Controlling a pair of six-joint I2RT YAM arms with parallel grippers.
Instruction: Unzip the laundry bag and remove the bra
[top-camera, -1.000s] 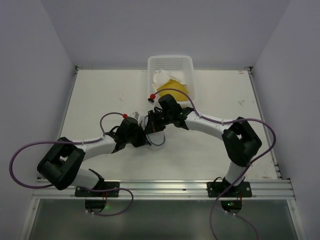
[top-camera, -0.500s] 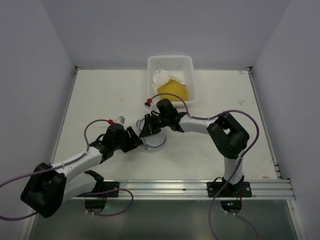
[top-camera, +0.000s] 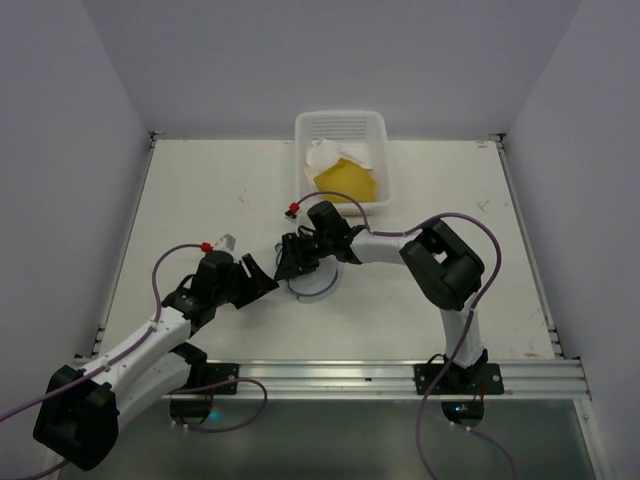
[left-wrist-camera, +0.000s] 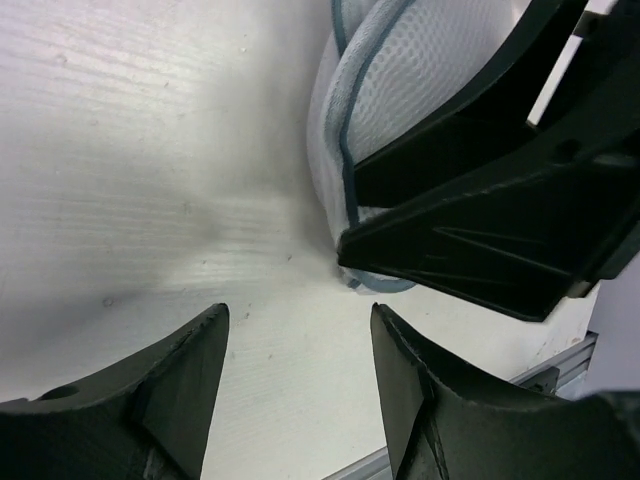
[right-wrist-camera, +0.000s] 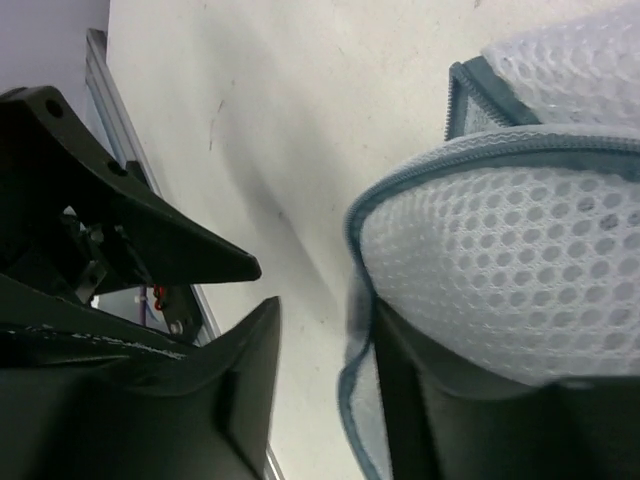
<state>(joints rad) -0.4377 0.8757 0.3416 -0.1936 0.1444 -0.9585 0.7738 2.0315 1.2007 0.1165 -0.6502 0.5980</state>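
Observation:
The laundry bag (top-camera: 318, 284), a small round pouch of white mesh with a blue-grey zip rim, lies on the table in front of the basket. My right gripper (top-camera: 297, 262) hangs over its left edge with the jaws apart. In the right wrist view the mesh (right-wrist-camera: 520, 270) lies behind the right finger, and bare table shows between the fingertips (right-wrist-camera: 325, 320). My left gripper (top-camera: 256, 273) stands open a little to the left of the bag, touching nothing. The left wrist view has the bag (left-wrist-camera: 400, 80) beyond the empty gripper (left-wrist-camera: 300, 312). The bra is hidden.
A white plastic basket (top-camera: 340, 124) stands at the back of the table, holding white and yellow cloth (top-camera: 345, 178). A metal rail (top-camera: 330, 375) runs along the near edge. Walls close in the left, right and back sides.
My left gripper has opened and drawn back left, away from the bag. My right gripper has opened and stays at the bag's left edge, with its arm folded in closer.

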